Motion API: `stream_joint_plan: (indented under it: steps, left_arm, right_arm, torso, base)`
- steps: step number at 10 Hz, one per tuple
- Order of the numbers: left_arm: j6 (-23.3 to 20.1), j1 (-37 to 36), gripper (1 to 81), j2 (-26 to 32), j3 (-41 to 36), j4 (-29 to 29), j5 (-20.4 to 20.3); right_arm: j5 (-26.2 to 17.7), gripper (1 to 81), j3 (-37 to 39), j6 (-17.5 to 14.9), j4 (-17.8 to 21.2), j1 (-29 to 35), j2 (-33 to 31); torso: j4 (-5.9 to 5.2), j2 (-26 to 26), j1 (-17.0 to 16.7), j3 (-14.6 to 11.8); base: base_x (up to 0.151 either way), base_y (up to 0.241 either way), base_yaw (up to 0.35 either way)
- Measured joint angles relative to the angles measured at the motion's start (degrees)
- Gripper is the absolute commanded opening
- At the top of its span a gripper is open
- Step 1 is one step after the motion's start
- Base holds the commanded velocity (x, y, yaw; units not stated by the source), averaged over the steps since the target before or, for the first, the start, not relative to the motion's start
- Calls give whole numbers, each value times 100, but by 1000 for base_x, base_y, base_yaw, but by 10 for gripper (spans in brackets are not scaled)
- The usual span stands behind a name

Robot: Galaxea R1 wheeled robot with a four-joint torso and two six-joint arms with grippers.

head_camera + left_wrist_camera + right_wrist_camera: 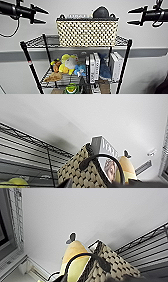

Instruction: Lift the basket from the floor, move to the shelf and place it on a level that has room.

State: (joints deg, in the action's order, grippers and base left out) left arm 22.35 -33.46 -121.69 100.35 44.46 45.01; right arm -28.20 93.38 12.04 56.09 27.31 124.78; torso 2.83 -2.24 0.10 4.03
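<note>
The basket sits on the shelf's top level, long axis running side to side — the left gripper and right gripper both empty with fingers spread, hang level with its rim, one off each end, about equally near.

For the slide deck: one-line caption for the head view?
Basket on the shelf's top level, both open tools apart from it.

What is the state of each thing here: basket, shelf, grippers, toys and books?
basket: resting on the top level, upright.
shelf: standing.
left gripper: open, holding nothing.
right gripper: open, holding nothing.
plush toys: lying on a lower tier.
books: standing upright.
</note>
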Motion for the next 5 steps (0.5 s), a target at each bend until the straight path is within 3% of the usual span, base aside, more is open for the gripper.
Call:
stream_joint_plan:
  steps: [3, 5]
  left_arm:
    - [0, -101, 811, 611, -603, -210, 6]
    - [0, -112, 811, 1130, -746, -430, 229]
  right_arm:
    - [-77, 811, -278, 22, -210, -2, -762]
    - [-265, 811, -482, 51, -461, -24, -1169]
  torso:
    - [0, 0, 0, -2]
    - [0, 0, 0, -2]
  base:
    - [0, 0, 0]
    - [0, 0, 0]
